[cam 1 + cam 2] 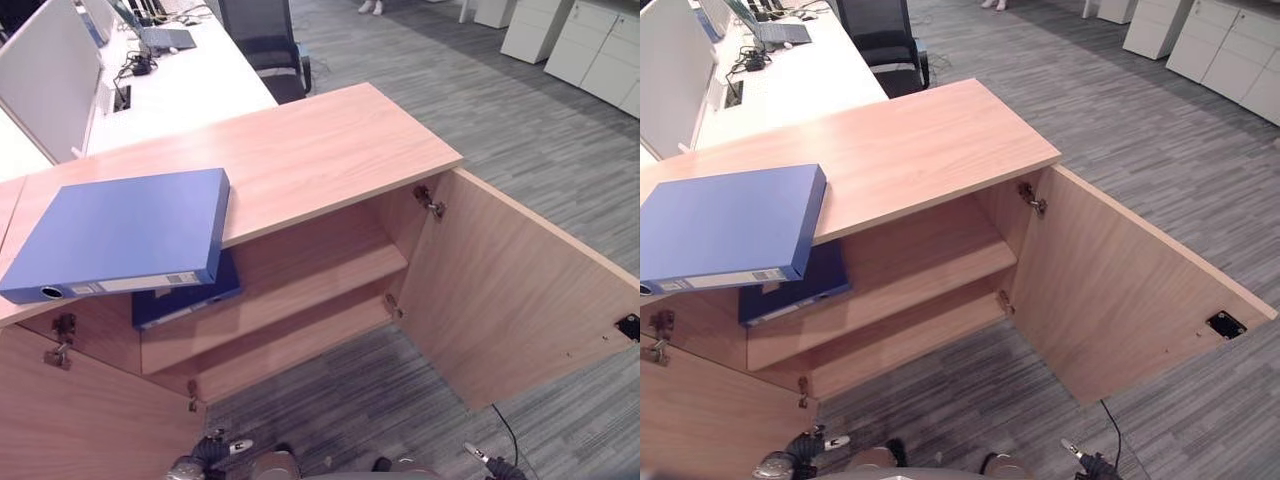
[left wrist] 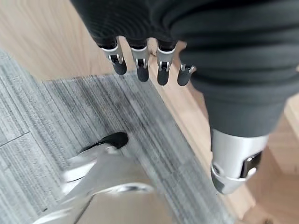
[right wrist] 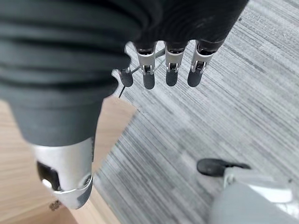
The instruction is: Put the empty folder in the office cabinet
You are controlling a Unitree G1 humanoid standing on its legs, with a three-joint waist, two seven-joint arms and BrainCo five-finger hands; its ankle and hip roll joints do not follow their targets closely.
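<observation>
A blue folder [image 1: 125, 230] lies flat on the left of the wooden cabinet top [image 1: 320, 150], its spine end jutting past the front edge. A second, darker blue folder [image 1: 190, 295] lies on the upper shelf [image 1: 310, 280] inside, just below the first. Both cabinet doors stand open: the right door [image 1: 510, 290] swung wide, the left door [image 1: 80, 420] at the lower left. My left hand [image 2: 141, 65] hangs low near the floor with straight fingers and holds nothing. My right hand [image 3: 170, 65] hangs the same way, empty, beside the right door.
Behind the cabinet stands a white desk [image 1: 190, 80] with a laptop and cables, and a black office chair [image 1: 265, 45]. White cabinets [image 1: 590, 45] line the far right. A person's shoes [image 1: 371, 7] show at the far end of the grey carpet.
</observation>
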